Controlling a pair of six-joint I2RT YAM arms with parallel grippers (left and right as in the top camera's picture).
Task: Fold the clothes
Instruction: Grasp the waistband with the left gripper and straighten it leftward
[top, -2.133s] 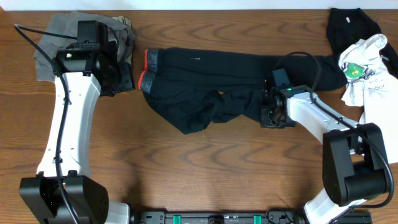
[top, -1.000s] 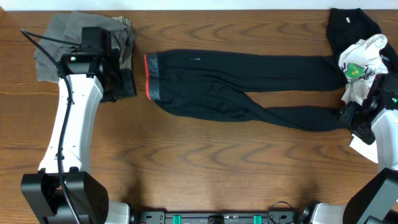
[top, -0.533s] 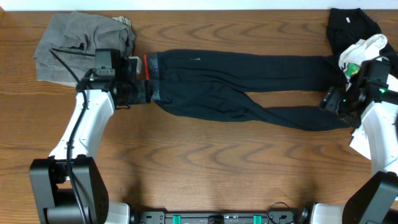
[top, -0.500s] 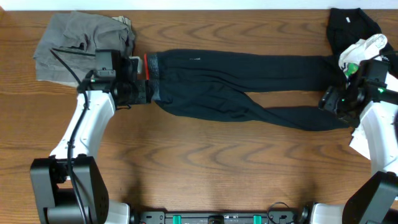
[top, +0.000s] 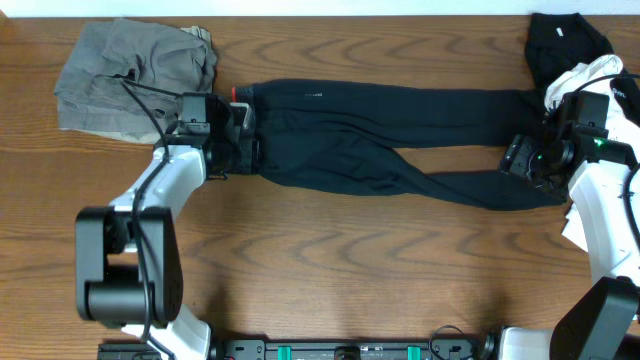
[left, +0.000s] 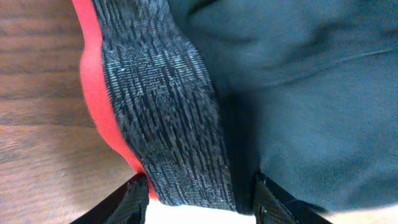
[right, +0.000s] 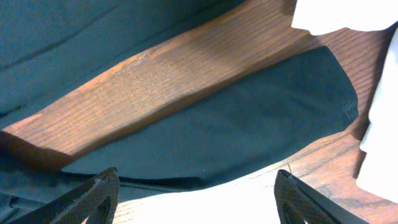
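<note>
The clothes in hand are long black trousers (top: 400, 140), lying flat across the table with the waist at the left and both legs running right. Their grey waistband (left: 161, 106) has a red-orange lining (left: 93, 81). My left gripper (top: 243, 135) (left: 199, 208) is at the waist, open, its fingers (left: 134, 202) standing either side of the waistband's fold. My right gripper (top: 518, 160) (right: 199, 205) hovers wide open between the two leg ends, just above the lower leg's cuff (right: 261, 118), holding nothing.
A crumpled grey garment (top: 130, 70) lies at the back left. At the back right are a black garment (top: 565, 40) and a white one with a green print (top: 590, 90), close to my right arm. Bare wood (top: 340, 260) runs along the front.
My left gripper has slid right onto the waistband. My right gripper has shifted towards the leg ends. Earlier, the bunched lower leg was drawn out straight to the right.
</note>
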